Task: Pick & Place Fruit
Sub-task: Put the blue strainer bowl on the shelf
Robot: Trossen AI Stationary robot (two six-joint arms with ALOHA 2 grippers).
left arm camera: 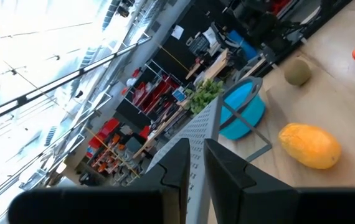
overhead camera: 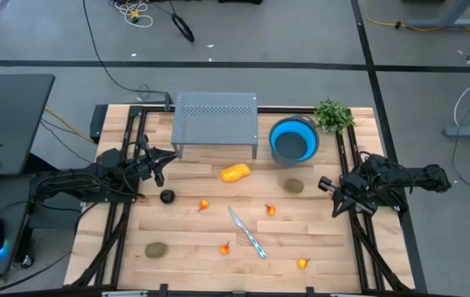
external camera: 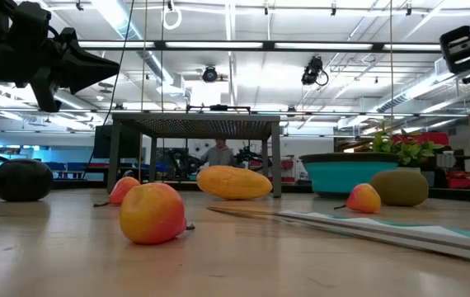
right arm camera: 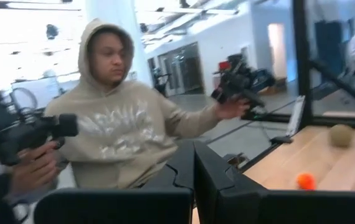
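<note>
Wooden table [overhead camera: 317, 247] carries the fruit scattered loose: a yellow-orange piece [overhead camera: 235, 172] near the middle, a dark ball [overhead camera: 166, 196] toward the left edge, where the left gripper [overhead camera: 159, 163] hovers just behind it, jaws narrow and empty. The right gripper [overhead camera: 328, 185] is moving at the right edge beside a brownish-green oval [overhead camera: 293, 186], jaws likewise pressed together, probably not yet committed to any piece.

Overhead light: I saw the surface [overhead camera: 317, 247] evenly and brightly lit, with only short, soft shadows beside the fruit.
Ceiling strips: from table height, long fixtures glared white overhead.
Focus: the near orange-red fruit [external camera: 152, 213] was sharp; the room behind was hazy.
Left wrist: windows blew out to white.
Right wrist: the person [right arm camera: 118, 124] was smeared with motion blur.
</note>
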